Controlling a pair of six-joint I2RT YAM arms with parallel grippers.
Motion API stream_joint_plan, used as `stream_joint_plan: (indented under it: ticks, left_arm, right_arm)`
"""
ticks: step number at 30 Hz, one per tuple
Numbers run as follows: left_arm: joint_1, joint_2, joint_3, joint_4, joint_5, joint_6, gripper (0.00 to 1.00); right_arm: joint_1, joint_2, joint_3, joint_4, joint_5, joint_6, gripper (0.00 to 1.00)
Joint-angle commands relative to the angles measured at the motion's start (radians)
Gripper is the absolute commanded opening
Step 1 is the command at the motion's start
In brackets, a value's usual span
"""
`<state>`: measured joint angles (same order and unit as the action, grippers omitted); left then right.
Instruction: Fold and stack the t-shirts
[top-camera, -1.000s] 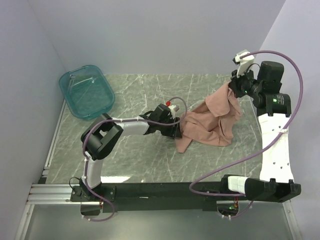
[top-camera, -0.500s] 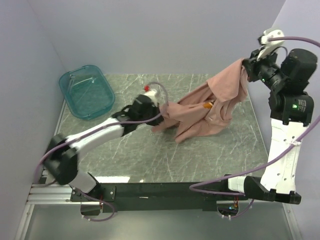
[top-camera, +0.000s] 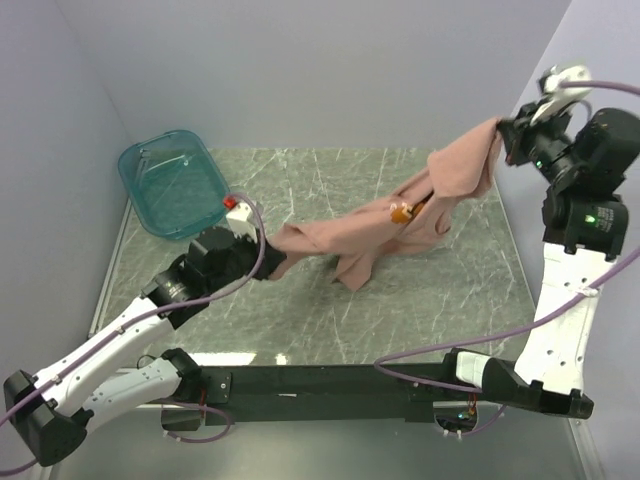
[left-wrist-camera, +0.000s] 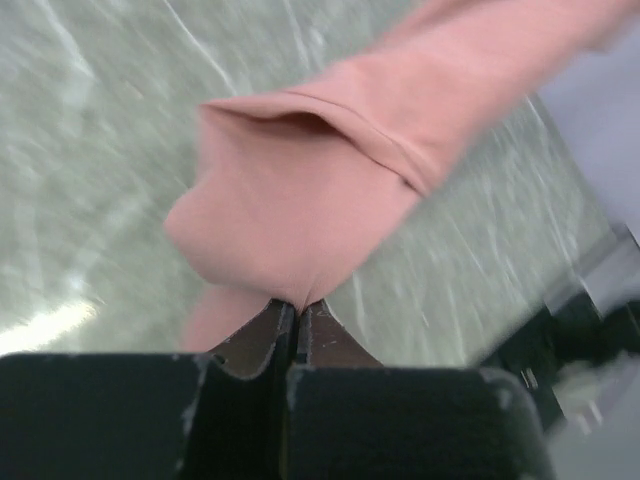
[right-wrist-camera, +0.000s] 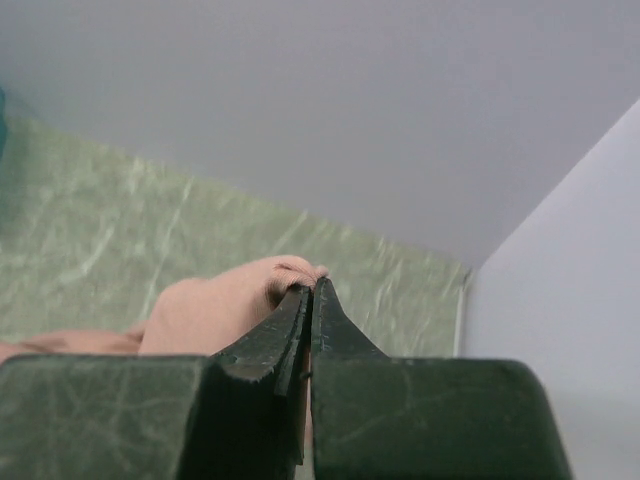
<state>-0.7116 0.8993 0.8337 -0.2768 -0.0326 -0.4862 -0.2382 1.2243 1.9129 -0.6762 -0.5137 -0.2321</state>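
Fold-and-stack rig, left to right: a translucent teal tub (top-camera: 172, 185) sits at the far left corner of the marbled green bench (top-camera: 420, 300). Just right of the tub and nearer the arm bases, the left hand (top-camera: 268, 262) is clamped on one end of the dusty-pink t-shirt (top-camera: 340, 235). The left wrist view shows its two fingers pressed together with a pinch of pink fabric bunched at the tips and a hemmed edge gaping open just beyond them.

From that grip the shirt runs away to the right of the tub as a drawn-out, twisted band. A fold in its middle hangs down toward the bench; whether it touches the surface cannot be told. Farther right along the band, the small orange-brown chest graphic (top-camera: 402, 211) peeks out between folds.

Well to the right of the tub, raised high above the bench beside the right wall, the right hand (top-camera: 505, 135) is closed on the shirt's other end. Its wrist view shows the fingers tight together on a knuckle of pink fabric, the rest draping down to the left.
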Motion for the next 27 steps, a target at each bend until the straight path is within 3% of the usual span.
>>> stream_joint_plan:
  ticks: [1, 4, 7, 9, 10, 11, 13, 14, 17, 20, 22, 25, 27]
  left_arm:
    - [-0.015, -0.036, -0.089, -0.029, 0.237, -0.083, 0.00]
    - [-0.083, -0.025, -0.191, 0.042, 0.386, -0.207, 0.00]
    - [-0.178, 0.032, -0.242, 0.035, 0.433, -0.308, 0.13]
    - [-0.239, 0.078, -0.245, 0.005, 0.433, -0.345, 0.29]
    - [-0.255, 0.087, -0.240, -0.008, 0.428, -0.348, 0.36]
    - [-0.267, 0.082, -0.232, -0.053, 0.389, -0.348, 0.48]
    - [-0.273, 0.046, -0.182, -0.122, 0.298, -0.338, 0.61]
    - [-0.273, 0.032, -0.161, -0.172, 0.196, -0.325, 0.74]
    - [-0.232, 0.010, -0.073, -0.168, 0.051, -0.263, 0.97]
    - [-0.102, 0.091, -0.050, -0.095, 0.104, -0.229, 0.95]
    - [0.047, 0.165, -0.041, 0.023, 0.227, -0.221, 0.90]
    - [0.110, 0.391, 0.030, 0.114, 0.298, -0.198, 0.84]
    - [0.112, 0.481, 0.115, 0.122, 0.327, -0.178, 0.80]
  right_arm:
    - [-0.024, -0.014, -0.162, -0.034, -0.022, -0.088, 0.00]
    - [-0.032, -0.037, -0.383, -0.052, 0.035, -0.178, 0.00]
    - [-0.042, -0.033, -0.584, -0.048, 0.157, -0.255, 0.00]
    - [-0.061, 0.004, -0.687, -0.049, 0.210, -0.279, 0.01]
    - [-0.093, 0.023, -0.707, -0.057, 0.239, -0.298, 0.06]
    - [-0.108, 0.039, -0.721, -0.066, 0.248, -0.300, 0.25]
    - [-0.142, 0.092, -0.739, -0.080, 0.233, -0.303, 0.47]
    - [-0.165, 0.105, -0.738, -0.095, 0.213, -0.306, 0.59]
    - [-0.173, 0.133, -0.730, -0.126, 0.106, -0.340, 0.73]
    - [-0.167, 0.162, -0.713, -0.169, -0.045, -0.384, 0.77]
    - [-0.145, 0.205, -0.678, -0.215, -0.104, -0.415, 0.77]
    - [-0.105, 0.317, -0.638, -0.296, -0.144, -0.435, 0.76]
    - [-0.079, 0.366, -0.652, -0.266, -0.064, -0.414, 0.76]
